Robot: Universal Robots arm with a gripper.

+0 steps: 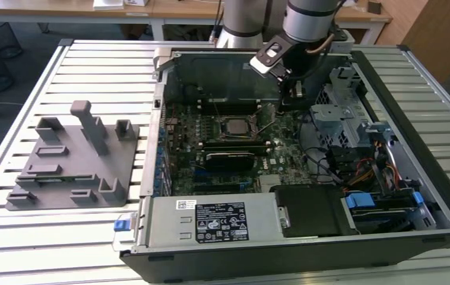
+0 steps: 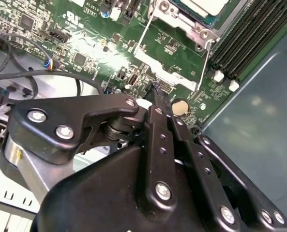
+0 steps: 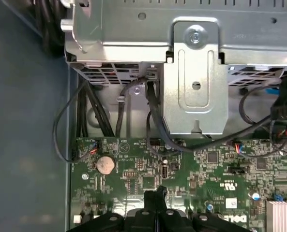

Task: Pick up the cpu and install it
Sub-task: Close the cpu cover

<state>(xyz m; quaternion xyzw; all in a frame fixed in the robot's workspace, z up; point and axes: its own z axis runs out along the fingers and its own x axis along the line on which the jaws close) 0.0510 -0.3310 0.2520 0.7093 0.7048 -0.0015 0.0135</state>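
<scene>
pincer (image 2: 158,93): fingers pressed together, pinching nothing. the tip hangs low over the green board (image 2: 85,43), just beside a round coin battery (image 2: 180,106); whether it touches the board cannot be told.

cpu (image 1: 233,126): lies in its socket mid-board, inside the open computer case (image 1: 415,196), apart from the pincer toward the exterior view's left.

second wrist view: the cpu's silvery top in its metal frame, a thin lever wire (image 2: 142,41), black memory slots (image 2: 245,38).

first wrist view: a grey metal bracket (image 3: 196,82) and black cables (image 3: 153,116) beyond the battery.

exterior view: the arm (image 1: 312,21) reaching down into the case; a grey holder block (image 1: 70,157) on the slatted counter (image 1: 98,59), at the case's left.
</scene>
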